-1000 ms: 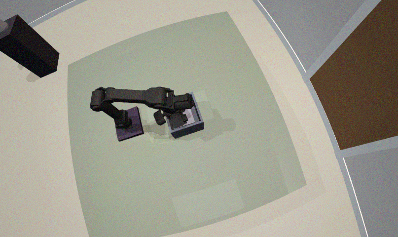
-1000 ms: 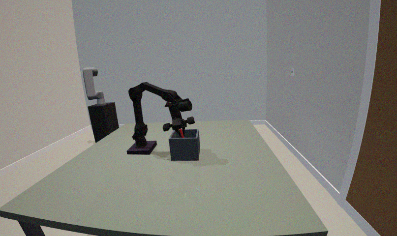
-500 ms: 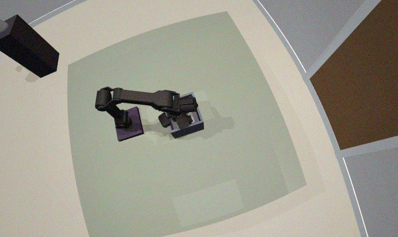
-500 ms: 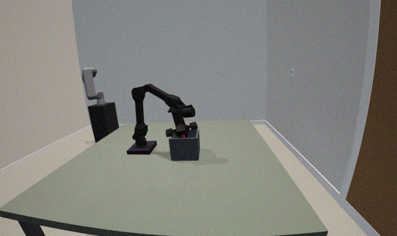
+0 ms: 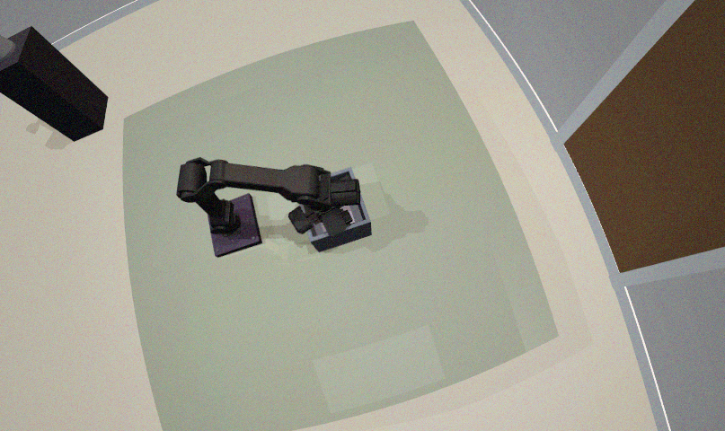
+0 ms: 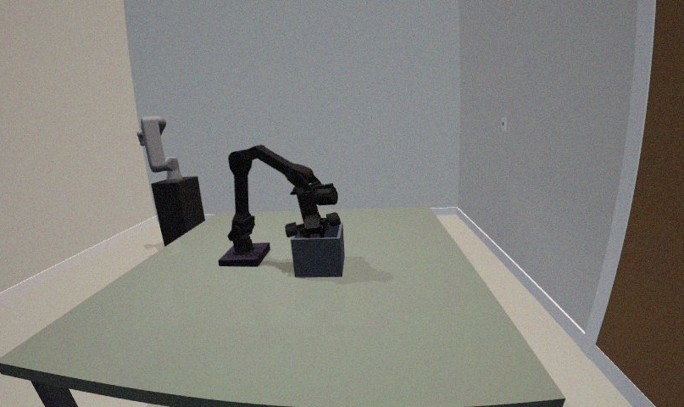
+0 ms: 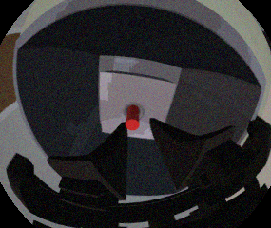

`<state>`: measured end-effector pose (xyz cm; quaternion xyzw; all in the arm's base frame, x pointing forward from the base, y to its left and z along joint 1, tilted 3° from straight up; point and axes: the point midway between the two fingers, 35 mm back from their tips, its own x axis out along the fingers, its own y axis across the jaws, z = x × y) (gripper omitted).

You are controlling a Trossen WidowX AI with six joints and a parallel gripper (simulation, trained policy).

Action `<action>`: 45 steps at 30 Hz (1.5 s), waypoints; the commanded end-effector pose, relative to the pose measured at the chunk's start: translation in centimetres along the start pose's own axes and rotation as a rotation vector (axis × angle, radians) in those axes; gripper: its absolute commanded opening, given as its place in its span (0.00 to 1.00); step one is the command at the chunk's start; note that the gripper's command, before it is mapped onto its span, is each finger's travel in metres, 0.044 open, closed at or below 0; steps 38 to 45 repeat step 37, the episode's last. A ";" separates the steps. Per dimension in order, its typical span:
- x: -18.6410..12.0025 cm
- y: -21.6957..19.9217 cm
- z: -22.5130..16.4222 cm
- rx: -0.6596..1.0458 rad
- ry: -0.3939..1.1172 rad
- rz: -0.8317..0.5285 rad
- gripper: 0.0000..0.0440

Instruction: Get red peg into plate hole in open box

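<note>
The red peg (image 7: pixel 132 117) stands in the hole of the pale plate (image 7: pixel 149 90) at the bottom of the open box (image 5: pixel 344 238) (image 6: pixel 317 257) (image 7: pixel 54 100). Only a short upper length of the peg shows; its lower end is hidden in the hole, so its exact depth cannot be told. My gripper (image 7: pixel 138 123) is partly open. Its fingertips are inside the box, with the peg's top at the gap between them and a visible gap on the right finger's side. In the top and exterior views the arm and box walls hide the fingertips and the peg.
The box walls surround the fingers closely. The arm's dark purple base plate (image 5: pixel 243 237) (image 6: pixel 257 254) is left of the box on the green table (image 5: pixel 248 330) (image 6: pixel 285 337). A black pedestal (image 5: pixel 50 91) (image 6: pixel 179 209) with another arm stands beyond the table at the left.
</note>
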<state>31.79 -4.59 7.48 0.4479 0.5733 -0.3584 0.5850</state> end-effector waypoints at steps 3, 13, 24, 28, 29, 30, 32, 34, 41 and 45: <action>0.5 0.1 0.6 0.004 0.053 -0.008 0.31; -1.5 1.5 1.3 0.013 0.095 0.056 0.32; -4.8 3.3 1.7 0.020 0.162 0.179 0.42; -5.8 3.8 1.9 0.019 0.183 0.219 0.46; -6.0 3.9 1.9 0.019 0.188 0.228 0.46; -6.2 4.0 1.9 0.018 0.193 0.237 0.47; -6.6 4.2 2.1 0.017 0.200 0.251 0.51; -6.9 4.3 2.2 0.016 0.208 0.266 0.52; -7.4 4.6 2.5 0.012 0.216 0.285 0.55; -7.4 4.6 2.5 0.012 0.216 0.285 0.55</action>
